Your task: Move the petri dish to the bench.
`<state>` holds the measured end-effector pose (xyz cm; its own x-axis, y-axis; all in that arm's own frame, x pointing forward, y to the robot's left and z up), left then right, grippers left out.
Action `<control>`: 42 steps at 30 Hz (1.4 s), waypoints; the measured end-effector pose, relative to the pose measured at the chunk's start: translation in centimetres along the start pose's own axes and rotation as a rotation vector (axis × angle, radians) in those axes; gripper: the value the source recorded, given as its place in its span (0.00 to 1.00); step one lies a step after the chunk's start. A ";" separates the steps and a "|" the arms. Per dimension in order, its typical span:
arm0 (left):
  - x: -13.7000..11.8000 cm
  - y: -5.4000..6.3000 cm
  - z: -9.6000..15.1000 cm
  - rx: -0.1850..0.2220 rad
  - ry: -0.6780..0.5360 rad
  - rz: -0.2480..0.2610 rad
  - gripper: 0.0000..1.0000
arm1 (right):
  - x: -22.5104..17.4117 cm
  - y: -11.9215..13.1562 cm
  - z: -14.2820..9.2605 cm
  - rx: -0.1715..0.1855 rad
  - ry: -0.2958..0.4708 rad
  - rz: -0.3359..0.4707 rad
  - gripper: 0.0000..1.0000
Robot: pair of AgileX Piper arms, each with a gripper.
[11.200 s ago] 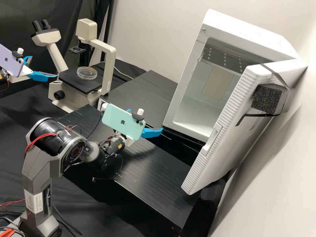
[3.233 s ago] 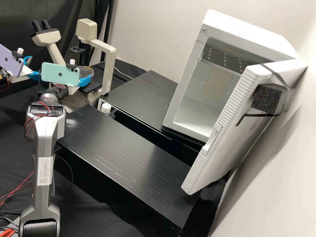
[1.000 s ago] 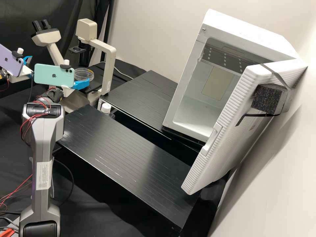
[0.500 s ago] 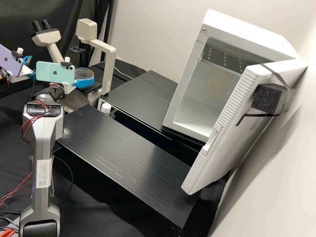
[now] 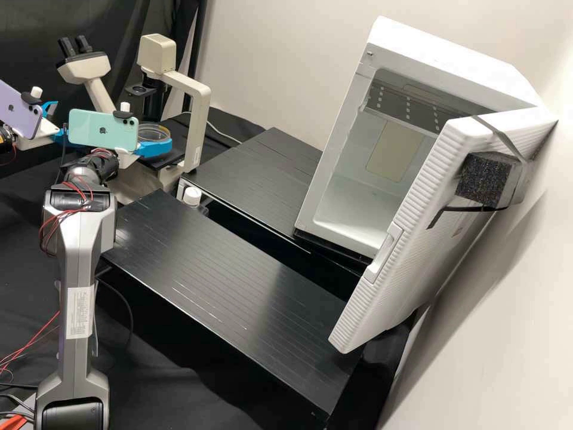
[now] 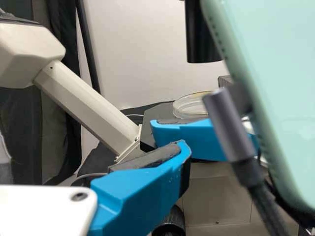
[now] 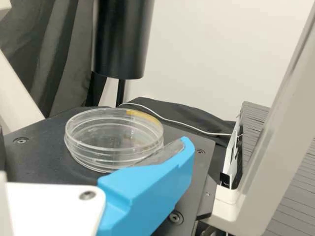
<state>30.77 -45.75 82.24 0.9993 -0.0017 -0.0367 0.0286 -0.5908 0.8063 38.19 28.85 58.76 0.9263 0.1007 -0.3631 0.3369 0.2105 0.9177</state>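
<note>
Petri dish (image 7: 114,138) first: it lies flat on the black stage (image 7: 37,150) of the microscope (image 5: 194,119), set under the dark column (image 7: 120,39), I suppose, for viewing. My right hand (image 5: 156,138) is spread wide around it at stage height, with 1 blue finger (image 7: 147,189) close alongside, so that a sideways squeeze might take it by the wall and leave the top alone. Whether that finger touches the clear plastic, I cannot tell. I judge this to be the last lining up before the grip; the lift, the carry and the setting down on the nearer surface (image 5: 239,280) are undone. Closing off centre could slide the dish or part its layers.

My left hand (image 5: 58,120) is wide too and holds nothing, kept beside the microscope, probably out of the way. Farther out, the white cabinet (image 5: 444,54) has its door (image 5: 418,251) swung open, perhaps for another job.

Now the count: 1 dish (or 2 stacked, the layers won't say), 1 microscope with 2 eyepieces (image 5: 74,46), 2 hands, 2 phones, teal (image 5: 102,129) and lilac (image 5: 21,110), 2 black tops, 1 cabinet, 1 foam block (image 5: 486,179) and 1 white cap (image 5: 192,196).
</note>
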 end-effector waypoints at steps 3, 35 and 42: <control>0.0 0.0 0.0 0.000 0.000 0.000 1.00 | 0.1 0.0 0.0 0.002 -0.006 -0.002 1.00; 0.0 0.0 0.0 0.000 0.000 0.000 1.00 | 0.6 0.0 0.2 0.033 -0.021 -0.046 0.00; 0.0 0.0 0.0 0.000 0.000 0.000 1.00 | 0.6 0.0 0.2 0.031 -0.021 -0.046 0.00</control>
<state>30.77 -45.75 82.24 0.9993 -0.0017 -0.0367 0.0286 -0.5908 0.8063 38.77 28.75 58.55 0.9129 0.0715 -0.4018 0.3839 0.1837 0.9049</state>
